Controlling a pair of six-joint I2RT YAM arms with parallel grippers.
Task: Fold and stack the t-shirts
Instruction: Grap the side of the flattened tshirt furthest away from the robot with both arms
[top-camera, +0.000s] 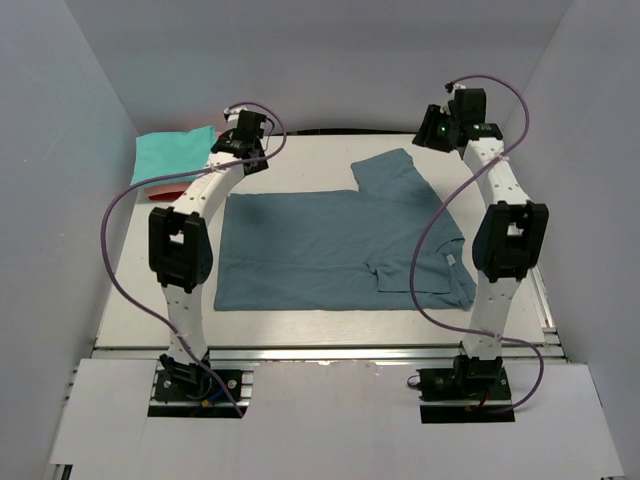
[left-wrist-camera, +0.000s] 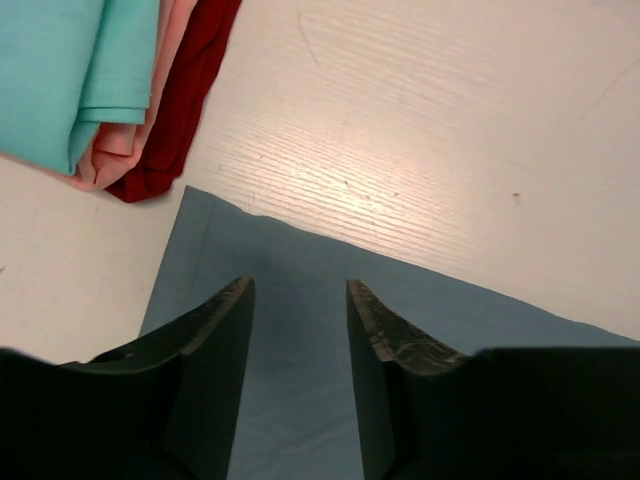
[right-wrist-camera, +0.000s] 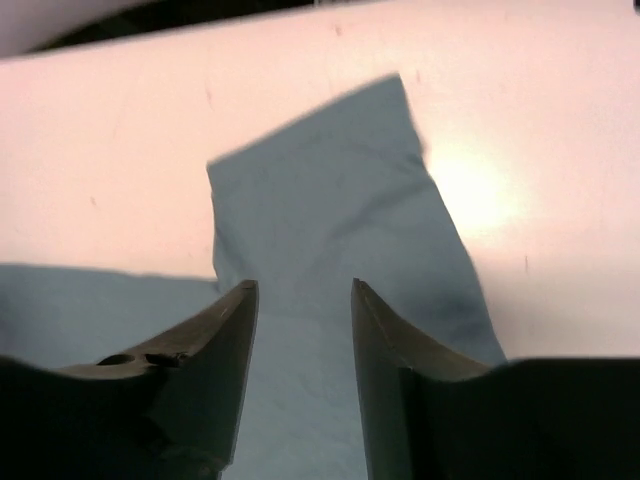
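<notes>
The slate-blue t-shirt (top-camera: 330, 245) lies flat on the table, folded over along its near side, one sleeve (top-camera: 390, 170) pointing to the far edge and a white neck tag (top-camera: 451, 259) at the right. My left gripper (top-camera: 243, 150) hovers open over the shirt's far left corner (left-wrist-camera: 215, 240), nothing between its fingers (left-wrist-camera: 225, 330). My right gripper (top-camera: 443, 125) hangs open above the sleeve (right-wrist-camera: 330, 200), also empty. Folded teal (top-camera: 175, 150), salmon-pink (left-wrist-camera: 125, 140) and red (left-wrist-camera: 185, 90) t-shirts sit stacked at the far left.
The white table (top-camera: 300, 320) is boxed in by grey walls on three sides. A metal rail (top-camera: 330, 350) runs along the near edge by both arm bases. Purple cables loop off each arm.
</notes>
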